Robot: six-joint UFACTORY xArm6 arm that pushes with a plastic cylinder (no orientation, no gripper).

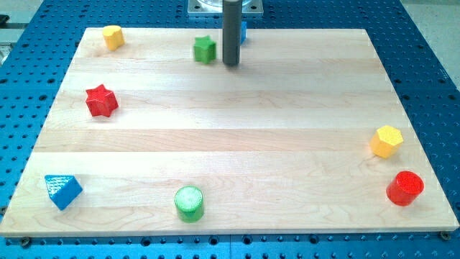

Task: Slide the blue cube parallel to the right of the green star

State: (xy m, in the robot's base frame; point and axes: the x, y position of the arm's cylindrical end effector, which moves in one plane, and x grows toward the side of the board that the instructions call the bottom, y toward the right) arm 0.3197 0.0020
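The green star (205, 49) sits near the top edge of the wooden board, left of centre. My tip (231, 63) touches the board just right of the green star, with a small gap between them. The blue cube (243, 32) is mostly hidden behind the rod; only a sliver shows at the rod's right side, at the board's top edge.
A yellow block (112, 36) lies at the top left, a red star (101, 100) at the left, a blue triangular block (62, 191) at the bottom left. A green cylinder (189, 202) is at the bottom centre. A yellow hexagon (387, 140) and red cylinder (405, 188) are at the right.
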